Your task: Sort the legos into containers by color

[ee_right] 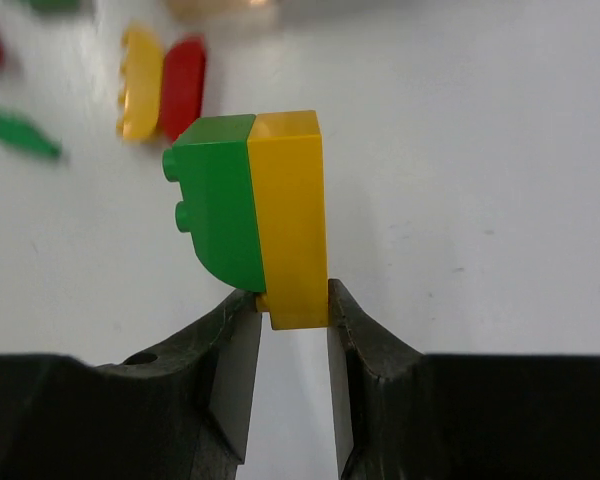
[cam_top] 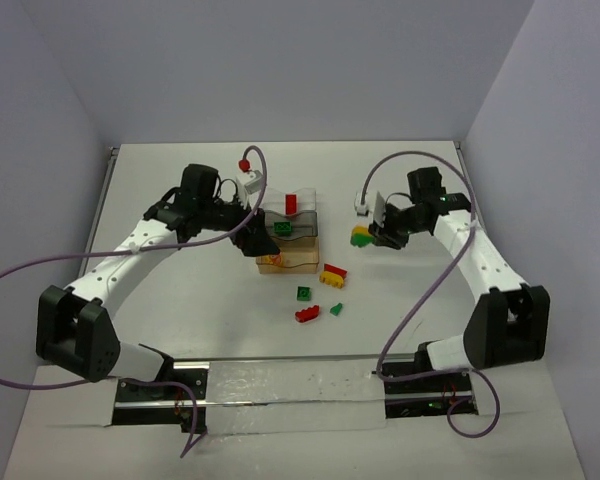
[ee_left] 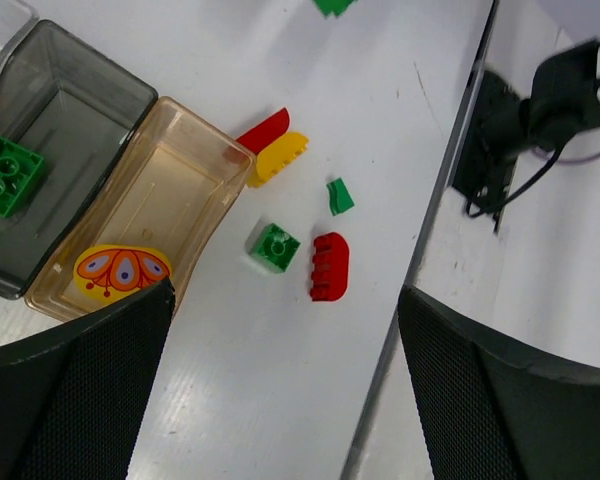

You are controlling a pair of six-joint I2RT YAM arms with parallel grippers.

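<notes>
Green-and-yellow stack (ee_right: 255, 215) is being pinched by the right tool (ee_right: 288, 310) only at the yellow brick's lower edge, so it is risking pivoting or slipping free. Being two-coloured, it is fitting no single tray until split. It is sitting right of the trays (cam_top: 308, 240), glossy, studs pointing sideways, its green half rounded; it is clearing the worktop (ee_right: 480, 150). Left tool (ee_left: 285, 310) is hovering wide open and empty beside the amber tray (ee_left: 195, 120), away from the loose bricks (ee_left: 329, 266).
</notes>
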